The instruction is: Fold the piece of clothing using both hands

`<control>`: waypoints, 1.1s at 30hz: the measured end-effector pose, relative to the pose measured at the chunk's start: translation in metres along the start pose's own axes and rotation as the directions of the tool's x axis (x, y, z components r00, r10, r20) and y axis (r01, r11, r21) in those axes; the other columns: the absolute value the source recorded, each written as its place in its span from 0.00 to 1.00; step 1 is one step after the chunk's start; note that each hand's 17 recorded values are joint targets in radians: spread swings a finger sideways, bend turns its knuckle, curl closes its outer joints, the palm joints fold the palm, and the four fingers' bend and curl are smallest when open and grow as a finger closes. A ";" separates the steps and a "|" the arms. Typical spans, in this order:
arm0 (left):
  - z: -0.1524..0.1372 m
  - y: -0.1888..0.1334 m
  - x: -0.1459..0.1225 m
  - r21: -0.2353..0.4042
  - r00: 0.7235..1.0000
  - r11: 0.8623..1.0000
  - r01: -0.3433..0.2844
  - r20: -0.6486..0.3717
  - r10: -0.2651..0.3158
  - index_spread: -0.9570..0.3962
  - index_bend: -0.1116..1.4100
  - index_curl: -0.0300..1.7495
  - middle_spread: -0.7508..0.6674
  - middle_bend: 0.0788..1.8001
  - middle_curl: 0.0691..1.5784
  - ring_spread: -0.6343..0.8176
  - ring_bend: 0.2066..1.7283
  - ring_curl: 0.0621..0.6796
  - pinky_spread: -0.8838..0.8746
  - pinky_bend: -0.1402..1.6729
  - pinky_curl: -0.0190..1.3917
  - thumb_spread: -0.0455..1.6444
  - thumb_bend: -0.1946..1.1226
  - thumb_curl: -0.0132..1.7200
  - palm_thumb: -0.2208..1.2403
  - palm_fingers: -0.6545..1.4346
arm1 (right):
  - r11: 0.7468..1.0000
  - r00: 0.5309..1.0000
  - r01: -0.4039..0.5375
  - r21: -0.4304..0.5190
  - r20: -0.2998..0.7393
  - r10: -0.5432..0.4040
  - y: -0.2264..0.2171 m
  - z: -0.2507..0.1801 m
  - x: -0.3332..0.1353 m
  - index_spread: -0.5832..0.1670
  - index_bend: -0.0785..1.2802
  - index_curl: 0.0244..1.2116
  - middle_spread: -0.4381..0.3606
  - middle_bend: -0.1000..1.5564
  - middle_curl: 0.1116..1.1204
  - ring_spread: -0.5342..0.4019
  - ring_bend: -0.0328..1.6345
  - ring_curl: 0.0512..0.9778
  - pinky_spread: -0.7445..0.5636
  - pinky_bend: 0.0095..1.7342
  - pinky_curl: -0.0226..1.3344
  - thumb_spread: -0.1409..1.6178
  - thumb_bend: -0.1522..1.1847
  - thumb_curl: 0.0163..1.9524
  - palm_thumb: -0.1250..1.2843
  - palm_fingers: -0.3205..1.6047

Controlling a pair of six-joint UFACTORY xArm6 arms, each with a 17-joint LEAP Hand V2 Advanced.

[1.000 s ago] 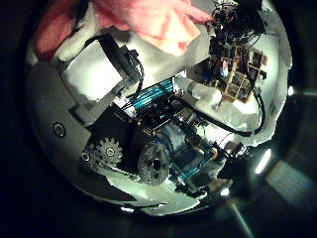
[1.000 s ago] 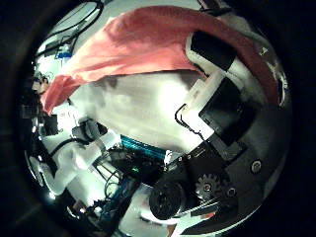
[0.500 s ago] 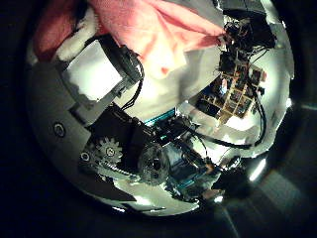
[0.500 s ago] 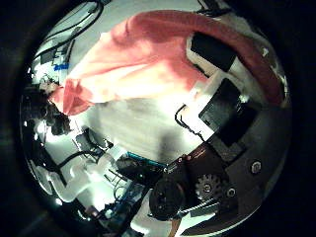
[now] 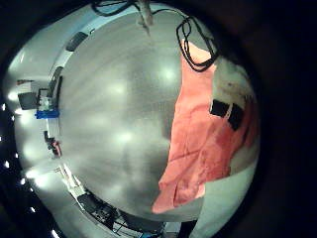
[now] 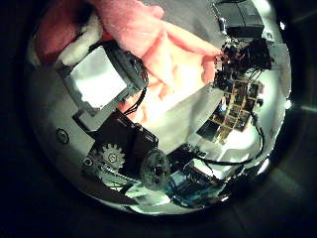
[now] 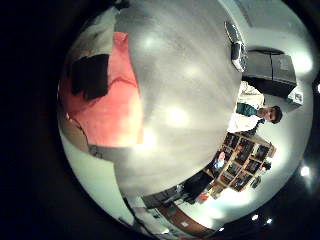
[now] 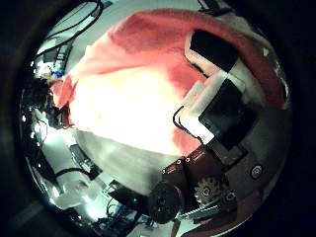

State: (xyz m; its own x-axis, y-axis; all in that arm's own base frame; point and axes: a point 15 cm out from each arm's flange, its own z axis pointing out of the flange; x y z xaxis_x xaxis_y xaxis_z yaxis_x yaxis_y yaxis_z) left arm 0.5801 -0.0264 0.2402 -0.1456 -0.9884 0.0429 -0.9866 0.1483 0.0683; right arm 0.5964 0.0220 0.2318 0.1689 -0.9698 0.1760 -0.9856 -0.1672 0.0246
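In the right thumb side palm view it fills much of the picture and runs over my right hand's fingers (image 8: pixel 222 89), which are curled on its edge. The left hand (image 8: pixel 47 99) holds its far corner there. In the left thumb side palm view the clothing (image 6: pixel 149 40) is pinched at my left hand's fingers (image 6: pixel 99 79) and reaches across to the right hand (image 6: pixel 238 84).
The bare tabletop (image 5: pixel 109 109) lies under the hanging clothing, and it also shows in the right little finger side palm view (image 7: pixel 185 60). Shelves and room clutter (image 7: pixel 240 155) stand beyond the table's edge.
Both palm cameras have moved. The clothing now fills more of the right thumb side view and is spread wider between the hands. Both hands keep their hold.
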 end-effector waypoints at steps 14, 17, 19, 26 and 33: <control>-0.045 -0.027 -0.013 0.182 0.998 0.982 0.042 0.028 -0.048 0.35 0.21 0.73 0.27 0.25 0.57 0.28 0.52 0.57 0.39 0.42 0.36 0.70 0.13 0.25 0.48 0.38 | 0.964 0.989 -0.147 0.224 0.063 0.136 -0.040 -0.028 0.062 0.30 0.17 0.46 0.31 0.42 0.51 0.27 0.82 0.67 0.23 0.75 0.65 0.89 0.10 0.23 0.57 0.29; -0.066 -0.025 -0.012 0.219 0.998 0.974 0.050 0.027 -0.057 0.40 0.19 0.68 0.33 0.22 0.53 0.33 0.50 0.54 0.45 0.40 0.34 0.71 0.13 0.24 0.48 0.38 | 0.951 0.986 -0.165 0.261 0.061 0.154 -0.037 -0.052 0.078 0.27 0.17 0.42 0.32 0.41 0.49 0.27 0.80 0.63 0.21 0.72 0.61 0.89 0.10 0.22 0.56 0.32; -0.080 -0.022 -0.009 0.242 0.998 0.969 0.042 0.031 -0.051 0.44 0.19 0.65 0.37 0.20 0.51 0.35 0.49 0.52 0.49 0.38 0.33 0.71 0.13 0.23 0.47 0.37 | 0.942 0.984 -0.180 0.284 0.060 0.170 -0.032 -0.068 0.090 0.26 0.18 0.40 0.30 0.41 0.48 0.28 0.78 0.61 0.21 0.70 0.59 0.89 0.10 0.21 0.55 0.31; -0.095 0.010 0.026 0.197 0.999 0.979 -0.043 0.030 0.038 0.54 0.21 0.57 0.47 0.12 0.44 0.44 0.42 0.46 0.57 0.35 0.32 0.71 0.13 0.21 0.47 0.36 | 0.950 0.989 -0.146 0.274 0.034 0.142 -0.002 -0.101 0.117 0.23 0.28 0.41 0.23 0.40 0.44 0.32 0.64 0.52 0.35 0.50 0.53 0.83 0.09 0.20 0.50 0.23; -0.060 0.041 0.059 0.067 0.990 0.988 -0.138 -0.003 0.138 0.61 0.19 0.48 0.54 0.06 0.35 0.52 0.36 0.39 0.63 0.31 0.29 0.73 0.14 0.20 0.46 0.36 | 0.990 0.998 -0.057 0.129 0.033 0.054 0.039 -0.089 0.115 0.26 0.25 0.37 0.31 0.35 0.36 0.43 0.50 0.40 0.59 0.37 0.43 0.77 0.09 0.19 0.44 0.16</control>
State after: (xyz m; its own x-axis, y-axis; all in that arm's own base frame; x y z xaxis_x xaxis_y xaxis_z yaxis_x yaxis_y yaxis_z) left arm 0.5357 -0.0763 0.3051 -0.2803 -0.9583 0.0551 -0.9598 0.2805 -0.0049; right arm 0.5769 -0.0798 0.3408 0.1159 -0.9826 0.1449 -0.9848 -0.1328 -0.1124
